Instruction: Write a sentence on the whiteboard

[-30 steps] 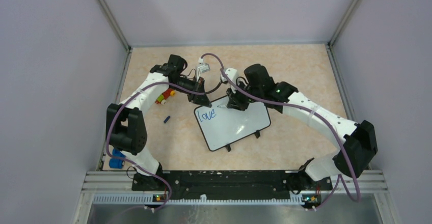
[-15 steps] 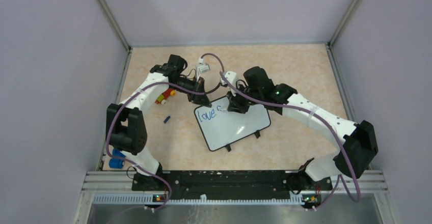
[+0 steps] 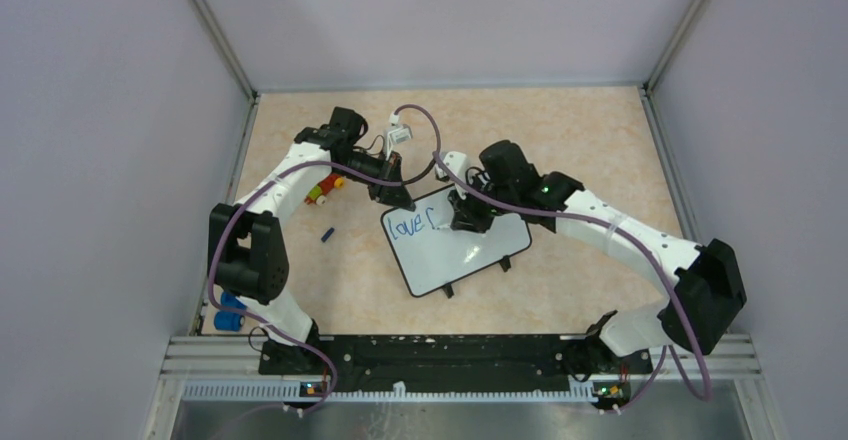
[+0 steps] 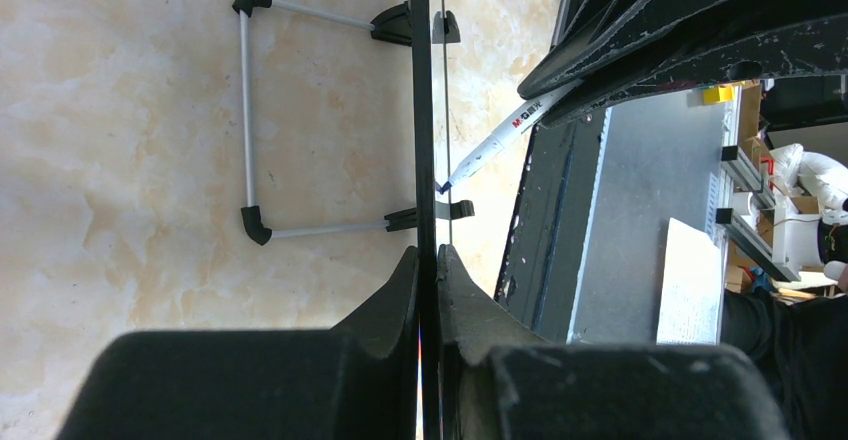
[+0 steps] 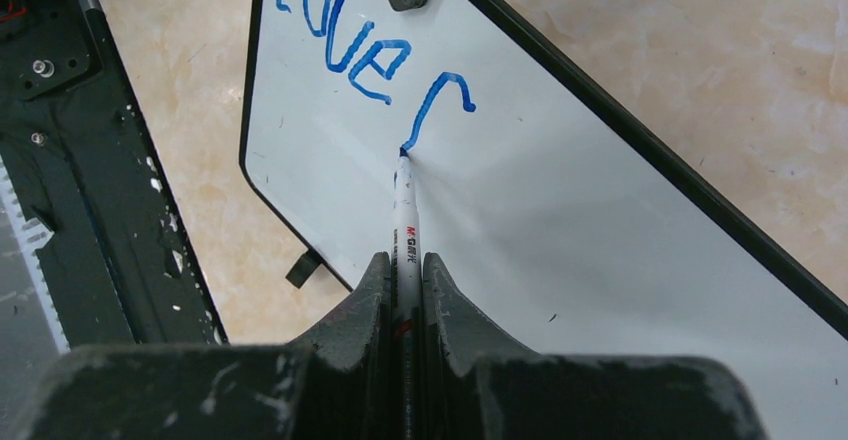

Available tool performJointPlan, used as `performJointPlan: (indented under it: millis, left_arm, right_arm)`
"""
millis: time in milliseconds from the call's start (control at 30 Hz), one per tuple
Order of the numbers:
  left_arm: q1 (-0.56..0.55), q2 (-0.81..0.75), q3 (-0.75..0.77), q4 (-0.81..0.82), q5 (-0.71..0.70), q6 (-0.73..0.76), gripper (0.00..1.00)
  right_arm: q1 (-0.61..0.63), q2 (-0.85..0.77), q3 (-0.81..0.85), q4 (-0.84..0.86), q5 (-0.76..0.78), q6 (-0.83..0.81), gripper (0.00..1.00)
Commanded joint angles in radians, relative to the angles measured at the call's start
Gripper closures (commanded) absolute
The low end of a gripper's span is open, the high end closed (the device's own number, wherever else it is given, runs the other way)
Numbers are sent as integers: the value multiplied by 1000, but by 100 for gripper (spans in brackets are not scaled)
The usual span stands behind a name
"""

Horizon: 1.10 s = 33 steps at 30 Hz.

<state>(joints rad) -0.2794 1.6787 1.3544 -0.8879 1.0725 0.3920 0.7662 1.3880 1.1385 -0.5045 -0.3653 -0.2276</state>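
Our right gripper (image 5: 405, 265) is clamping one marker (image 5: 404, 210), tip touching the whiteboard (image 3: 470, 250); our left gripper (image 4: 428, 260) is pinching that board's far-left corner. We are seeing bare table (image 3: 580, 140) spreading beyond and right of the whiteboard. The sentence (image 5: 345, 45) is showing one word, "love", plus one curved stroke. One small blue piece (image 3: 327, 234) is lying left of the whiteboard.
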Motion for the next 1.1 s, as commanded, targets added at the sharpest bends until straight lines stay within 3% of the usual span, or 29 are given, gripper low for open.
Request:
performJointPlan:
  millis: [0,333,1067]
  left_arm:
    - [-21,0,22,-12,33,26,100]
    - [-21,-8,16,-10,32,27,100]
    - [-21,-1,16,-10,32,27,100]
  right_arm:
    - [22,3,7,24,12,-10,100]
    - [40,12,81,28,-34,10,100]
    - [12,27,93,48,54,-1,100]
